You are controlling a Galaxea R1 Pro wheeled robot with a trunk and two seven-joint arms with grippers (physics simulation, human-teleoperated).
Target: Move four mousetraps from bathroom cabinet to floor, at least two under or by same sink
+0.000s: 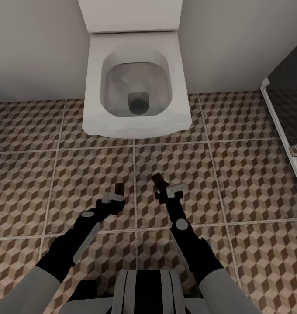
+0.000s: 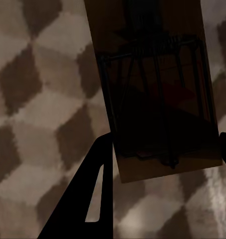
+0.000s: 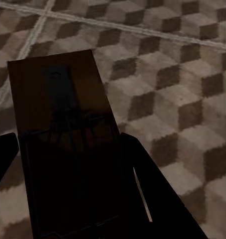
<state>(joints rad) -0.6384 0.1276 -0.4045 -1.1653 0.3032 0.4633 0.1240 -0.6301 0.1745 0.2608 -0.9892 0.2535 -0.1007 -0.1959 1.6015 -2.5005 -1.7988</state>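
Left gripper point(image 1: 118, 195) clamps mousetrap point(image 1: 119, 188); right gripper point(image 1: 159, 188) clamps second mousetrap point(image 1: 157, 179)

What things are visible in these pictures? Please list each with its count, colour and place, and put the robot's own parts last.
toilet: one, white, against the wall, straight ahead of the robot.
wall: one, pale grey, behind the toilet.
shower enclosure: one, dark glass with a pale frame, at the right edge.
bathroom floor: one, brown, beige and white cube-pattern tiles, under everything.
mousetraps: two, brown wood with dark metal; one in the left tool, one in the right tool, both held above the floor in front of the toilet.
left tool: one, black and grey, shut on a mousetrap.
right tool: one, black and grey, shut on a mousetrap.
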